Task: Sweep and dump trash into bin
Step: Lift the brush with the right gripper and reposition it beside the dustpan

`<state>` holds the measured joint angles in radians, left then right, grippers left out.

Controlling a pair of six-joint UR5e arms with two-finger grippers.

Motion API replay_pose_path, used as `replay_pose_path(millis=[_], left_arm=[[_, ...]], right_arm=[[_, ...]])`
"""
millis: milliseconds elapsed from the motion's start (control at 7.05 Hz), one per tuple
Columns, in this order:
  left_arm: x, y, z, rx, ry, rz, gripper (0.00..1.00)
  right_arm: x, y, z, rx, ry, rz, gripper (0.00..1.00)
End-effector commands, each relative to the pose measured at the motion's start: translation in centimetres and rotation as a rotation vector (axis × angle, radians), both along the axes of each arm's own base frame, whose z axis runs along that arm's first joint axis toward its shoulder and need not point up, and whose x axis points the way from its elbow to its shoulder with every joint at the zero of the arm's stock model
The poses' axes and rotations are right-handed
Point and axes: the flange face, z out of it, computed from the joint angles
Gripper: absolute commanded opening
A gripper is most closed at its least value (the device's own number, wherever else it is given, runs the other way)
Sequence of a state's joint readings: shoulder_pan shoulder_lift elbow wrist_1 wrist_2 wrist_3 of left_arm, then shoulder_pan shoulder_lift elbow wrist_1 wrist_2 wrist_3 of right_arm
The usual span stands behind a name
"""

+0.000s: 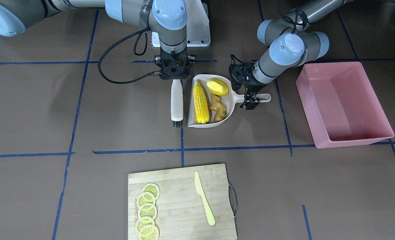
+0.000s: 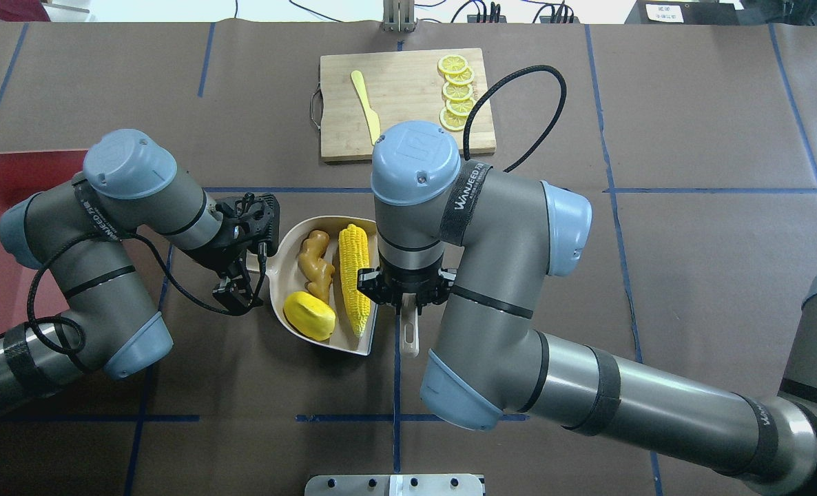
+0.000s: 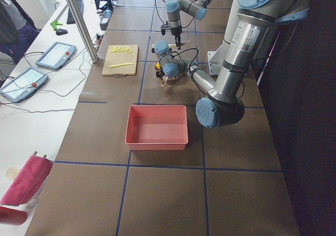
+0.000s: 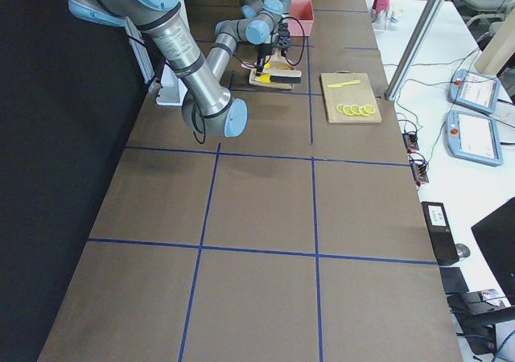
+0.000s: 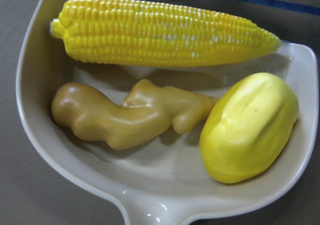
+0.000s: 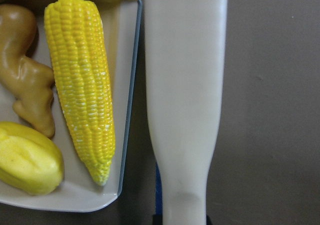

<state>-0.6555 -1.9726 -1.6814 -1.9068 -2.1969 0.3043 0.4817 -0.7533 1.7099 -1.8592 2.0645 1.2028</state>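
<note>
The beige dustpan (image 1: pixel 230 100) lies on the table and holds all the trash: the corn cob (image 1: pixel 200 103), the stubby yellow vegetable (image 1: pixel 217 86) and the ginger root (image 1: pixel 218 108). In the left wrist view they fill the pan (image 5: pixel 165 180). My left gripper (image 1: pixel 251 101) is open over the dustpan's handle (image 1: pixel 265 97). My right gripper (image 1: pixel 175 77) is shut on the white brush (image 1: pixel 177 100). The brush runs alongside the pan's straight open edge with its bristles (image 1: pixel 177 124) at the table. The pink bin (image 1: pixel 347 106) stands empty beyond the handle, on my left.
A wooden cutting board (image 1: pixel 181 213) lies at the far side of the table. It holds several lemon slices (image 1: pixel 147 210) and a pale yellow knife (image 1: pixel 204 198). Blue tape lines cross the brown table. My right arm's wrist (image 2: pixel 491 289) hangs over the brush.
</note>
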Motion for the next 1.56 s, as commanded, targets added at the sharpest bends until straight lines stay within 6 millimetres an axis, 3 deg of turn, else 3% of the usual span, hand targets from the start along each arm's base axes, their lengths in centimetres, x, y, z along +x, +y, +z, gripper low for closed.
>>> replay_pose_path(millis=[0, 142, 284, 710, 1135, 1419], left_arm=[[-0.3, -0.4, 0.5, -0.002, -0.009, -0.006, 0.99], [-0.5, -0.4, 0.6, -0.004, -0.009, -0.008, 0.9], [-0.8, -0.8, 0.6, -0.007, -0.014, -0.018, 0.67], [-1.6, -1.1, 1.3, -0.012, -0.02, -0.029, 0.49], [-2.6, -1.4, 2.0, -0.018, -0.026, -0.044, 0.07], [-3.1, -1.1, 1.5, -0.017, -0.013, -0.049, 0.0]], right_arm=[[3.0, 0.7, 1.1, 0.011, -0.021, 0.012, 0.0], [4.0, 0.6, 1.3, 0.014, -0.027, 0.019, 0.0], [4.2, 0.6, 1.4, 0.009, -0.016, 0.022, 0.0], [4.6, 0.1, 1.6, 0.008, -0.014, 0.029, 0.0], [5.2, 0.2, 2.1, 0.009, -0.013, 0.031, 0.0], [5.3, 0.1, 2.1, 0.009, -0.013, 0.033, 0.0]])
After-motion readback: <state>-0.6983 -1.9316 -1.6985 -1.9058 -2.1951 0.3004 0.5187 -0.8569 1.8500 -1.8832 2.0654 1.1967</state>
